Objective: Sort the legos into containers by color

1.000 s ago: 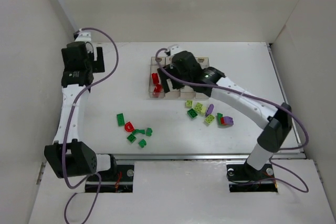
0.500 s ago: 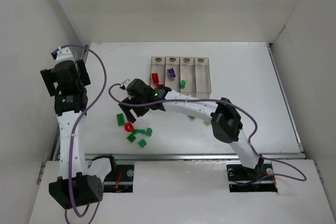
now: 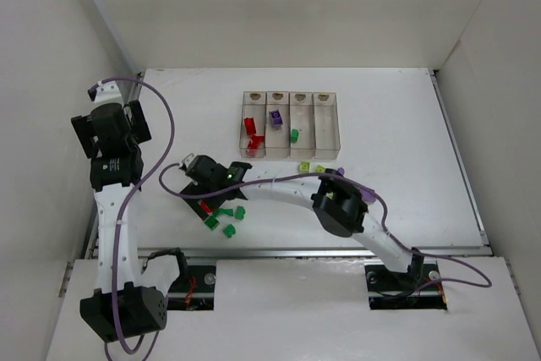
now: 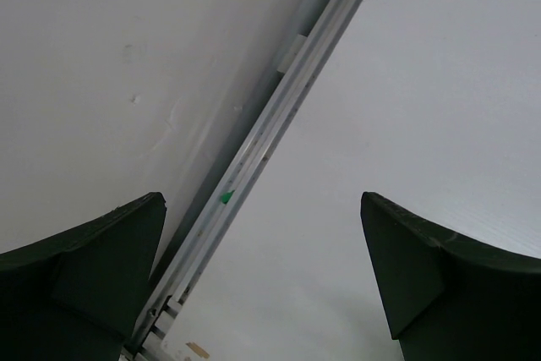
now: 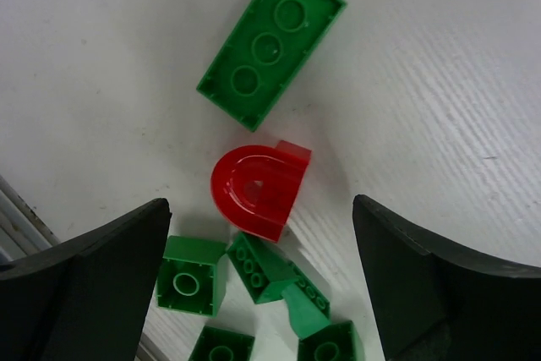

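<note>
The four joined containers (image 3: 290,124) stand at the table's back middle. The leftmost holds red legos (image 3: 253,133), the second a purple one (image 3: 275,116), the third a green one (image 3: 294,134). My right gripper (image 3: 201,190) is open and low over the left lego cluster. In the right wrist view its open jaws (image 5: 260,209) bracket a red arch brick (image 5: 258,189), with a long green brick (image 5: 270,41) beyond it and several small green bricks (image 5: 193,275) nearer. My left gripper (image 3: 114,116) is raised at the far left, open and empty (image 4: 262,200).
Yellow-green bricks (image 3: 305,166) and a purple one (image 3: 368,196) lie right of centre, partly under the right arm. Green bricks (image 3: 229,230) lie near the front rail. The left wrist view shows only the table top, its edge rail (image 4: 254,158) and the wall.
My right arm has swung from the containers to the left front cluster and come down over the red arch brick. The left arm has shifted a little.
</note>
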Controlling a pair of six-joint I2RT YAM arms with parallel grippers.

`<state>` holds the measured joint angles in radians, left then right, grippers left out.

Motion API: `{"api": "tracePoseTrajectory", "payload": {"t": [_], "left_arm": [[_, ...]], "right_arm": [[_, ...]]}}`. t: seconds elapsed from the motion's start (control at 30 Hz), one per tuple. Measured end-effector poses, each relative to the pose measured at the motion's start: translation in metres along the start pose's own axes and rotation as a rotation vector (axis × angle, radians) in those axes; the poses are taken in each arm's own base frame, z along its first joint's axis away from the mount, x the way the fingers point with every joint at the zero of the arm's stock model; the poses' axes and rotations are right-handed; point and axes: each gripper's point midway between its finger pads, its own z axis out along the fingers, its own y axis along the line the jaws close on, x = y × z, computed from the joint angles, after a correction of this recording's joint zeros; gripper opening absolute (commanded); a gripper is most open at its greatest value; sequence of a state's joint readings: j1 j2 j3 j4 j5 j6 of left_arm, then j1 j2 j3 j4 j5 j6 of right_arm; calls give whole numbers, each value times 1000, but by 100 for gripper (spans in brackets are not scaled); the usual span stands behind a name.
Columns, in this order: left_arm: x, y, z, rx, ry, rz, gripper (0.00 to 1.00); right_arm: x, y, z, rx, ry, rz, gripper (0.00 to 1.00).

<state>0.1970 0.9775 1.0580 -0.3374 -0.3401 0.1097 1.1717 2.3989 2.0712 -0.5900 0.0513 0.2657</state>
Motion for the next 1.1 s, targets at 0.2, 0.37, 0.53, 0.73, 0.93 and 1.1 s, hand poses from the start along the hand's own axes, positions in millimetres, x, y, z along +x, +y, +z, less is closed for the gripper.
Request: {"api": "tracePoseTrajectory", "payload": {"t": [0.2,0.37,0.53,0.73,0.93,1.1], "left_arm": [[2,-4,0,22,4,-3,100],[2,-6,0,32,5,-5,100],[2,-7,0,35,5,-5,100],[2,-7,0,38,5,-5,100],[3,-8,1,44,6,-4,100],[3,-9,1,46,6,-4,100]], "right_arm": [[5,8,6,20,-4,-21,89],[-3,2,19,71,-38,-25,75],[-6,-4,21,117,-54,-28,47],[-14,-5,22,131,-92,-21,18],[-11,-7,20,136,-84,-21,15],[-6,-8,19,143,-70,-24,61]]}}
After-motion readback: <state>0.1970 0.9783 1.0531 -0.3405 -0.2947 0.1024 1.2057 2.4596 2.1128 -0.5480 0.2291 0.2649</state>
